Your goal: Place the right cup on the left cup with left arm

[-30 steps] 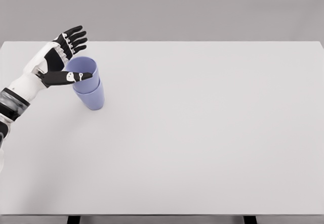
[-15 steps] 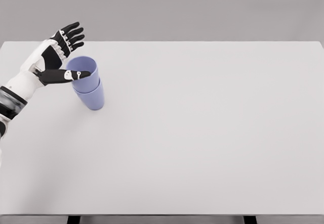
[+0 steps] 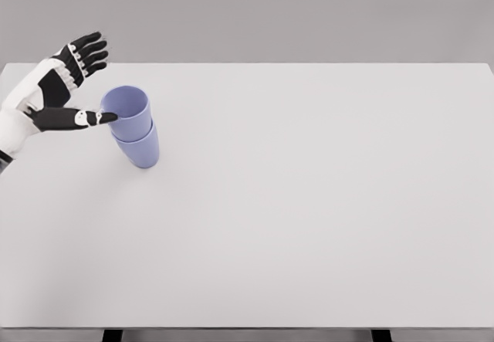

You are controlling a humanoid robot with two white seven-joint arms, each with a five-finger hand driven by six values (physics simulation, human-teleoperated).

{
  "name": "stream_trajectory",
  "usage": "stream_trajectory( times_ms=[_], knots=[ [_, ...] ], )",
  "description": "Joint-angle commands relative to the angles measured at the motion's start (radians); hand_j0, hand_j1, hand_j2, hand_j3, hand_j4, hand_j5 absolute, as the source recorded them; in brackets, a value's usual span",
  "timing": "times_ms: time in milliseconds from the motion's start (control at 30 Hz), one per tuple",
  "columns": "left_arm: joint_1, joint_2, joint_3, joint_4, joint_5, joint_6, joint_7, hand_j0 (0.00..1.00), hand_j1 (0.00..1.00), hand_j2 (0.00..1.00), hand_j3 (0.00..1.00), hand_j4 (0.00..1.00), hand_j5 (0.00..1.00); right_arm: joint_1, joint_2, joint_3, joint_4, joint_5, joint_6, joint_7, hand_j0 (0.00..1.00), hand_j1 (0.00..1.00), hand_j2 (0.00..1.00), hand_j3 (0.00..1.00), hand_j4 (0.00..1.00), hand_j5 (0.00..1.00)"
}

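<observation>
Grey wall runs behind a plain white table [image 3: 309, 218], which reaches from the near edge almost to the far one in my head view. Toward the far left of it stand the two lilac cups, one nested in the other: the upper cup [image 3: 127, 110] sits inside the lower cup [image 3: 141, 153], its rim tipped a little toward the left, so the pair looks slightly crooked rather than squarely seated. I judge the placing itself done, with the step in hand being the release and retreat. My left hand [image 3: 54, 91] is just left of the stack with the palm turned toward it, fingers spread and holding nothing; the four fingers [image 3: 85, 52] point up and away to the far side, while the thumb [image 3: 89, 116] stretches rightward, its tip right at the upper cup's wall, and I cannot tell whether it touches. My forearm enters from the left edge. What comes next, as I see it, calls for drawing the thumb clear to the left without nudging the rim, since a stack leaning like this may shift if brushed. My right arm is nowhere in the picture.
</observation>
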Motion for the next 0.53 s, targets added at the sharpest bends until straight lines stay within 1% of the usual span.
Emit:
stream_trajectory(
  times_ms=[0, 100, 167, 200, 500],
  knots=[
    [0.005, 0.037, 0.024, -0.007, 0.004, 0.000, 0.001, 1.00, 1.00, 1.00, 1.00, 1.00, 1.00, 0.000, 0.000, 0.000, 0.000, 0.000, -0.001, 0.000, 1.00, 1.00, 1.00, 1.00, 1.00, 1.00],
    [0.044, 0.073, 0.031, -0.013, 0.004, 0.000, 0.000, 1.00, 1.00, 1.00, 1.00, 1.00, 1.00, 0.000, 0.000, 0.000, 0.000, 0.000, 0.001, 0.000, 1.00, 1.00, 1.00, 1.00, 1.00, 1.00],
    [0.058, 0.076, 0.038, -0.016, 0.004, 0.000, 0.000, 1.00, 1.00, 1.00, 1.00, 1.00, 1.00, 0.000, 0.000, 0.000, 0.000, 0.000, 0.001, 0.000, 1.00, 1.00, 1.00, 1.00, 1.00, 1.00],
    [0.066, 0.076, 0.051, -0.016, 0.004, 0.000, 0.000, 1.00, 1.00, 1.00, 1.00, 1.00, 1.00, 0.000, 0.000, 0.000, 0.000, 0.000, 0.001, 0.000, 1.00, 1.00, 1.00, 1.00, 1.00, 1.00],
    [0.074, 0.075, 0.054, -0.018, 0.003, 0.001, 0.001, 1.00, 1.00, 1.00, 1.00, 1.00, 1.00, 0.000, 0.000, 0.000, 0.000, 0.000, 0.001, 0.000, 1.00, 1.00, 1.00, 1.00, 1.00, 1.00]
  ],
)
